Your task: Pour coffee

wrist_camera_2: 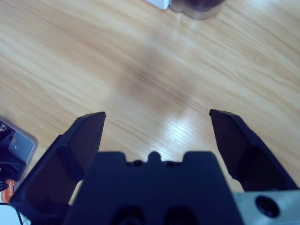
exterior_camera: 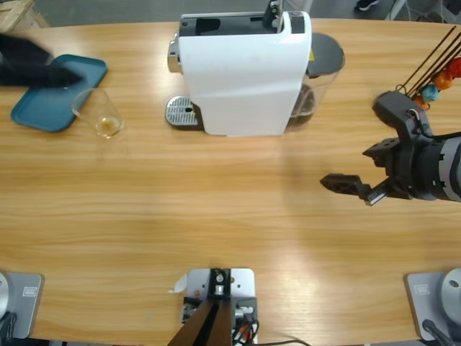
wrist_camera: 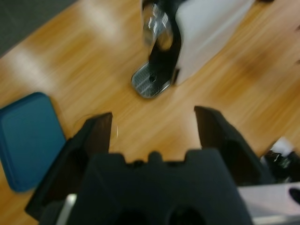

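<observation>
A small clear glass tumbler [exterior_camera: 103,113] stands on the table just right of a blue tray [exterior_camera: 45,107], with a little amber coffee [exterior_camera: 109,128] at its bottom. My left gripper [exterior_camera: 61,73] is a dark blur over the tray, up and left of the tumbler. In the left wrist view the left gripper [wrist_camera: 153,117] is open and holds nothing. My right gripper [exterior_camera: 354,148] hovers at the right side of the table. It is open over bare wood in the right wrist view [wrist_camera_2: 157,115], far from the tumbler.
A white coffee machine [exterior_camera: 245,72] stands at the back middle, its metal drip tray [exterior_camera: 180,112] facing left and a clear water tank [exterior_camera: 317,86] on its right. Coloured capsules on black rods [exterior_camera: 439,81] sit at the far right. The blue tray [wrist_camera: 26,140] shows left of the left gripper in the left wrist view.
</observation>
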Controlling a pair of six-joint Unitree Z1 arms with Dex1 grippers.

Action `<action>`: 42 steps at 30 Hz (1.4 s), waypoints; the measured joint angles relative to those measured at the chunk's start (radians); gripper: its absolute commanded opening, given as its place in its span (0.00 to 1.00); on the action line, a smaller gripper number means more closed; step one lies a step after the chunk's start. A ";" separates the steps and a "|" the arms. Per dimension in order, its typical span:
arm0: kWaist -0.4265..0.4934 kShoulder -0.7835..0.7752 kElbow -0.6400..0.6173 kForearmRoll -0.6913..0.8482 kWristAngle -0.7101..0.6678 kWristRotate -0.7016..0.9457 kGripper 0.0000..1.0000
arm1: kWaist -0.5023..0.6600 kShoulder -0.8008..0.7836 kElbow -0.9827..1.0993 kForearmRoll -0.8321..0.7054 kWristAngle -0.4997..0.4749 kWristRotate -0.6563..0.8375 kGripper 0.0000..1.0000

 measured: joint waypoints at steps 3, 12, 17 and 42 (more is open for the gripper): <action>-0.018 -0.016 0.106 -0.058 0.032 -0.003 0.75 | 0.000 -0.020 0.000 0.012 -0.038 0.000 0.98; -0.024 -0.071 0.280 -0.216 0.031 0.011 0.84 | -0.220 -0.168 -0.035 0.094 -0.104 0.008 0.97; -0.029 -0.125 0.302 -0.253 0.043 0.026 0.86 | -0.434 -0.145 -0.111 0.125 -0.105 0.008 0.96; -0.038 -0.114 0.302 -0.224 0.048 0.023 0.89 | -0.667 -0.108 -0.224 0.118 -0.115 -0.049 0.76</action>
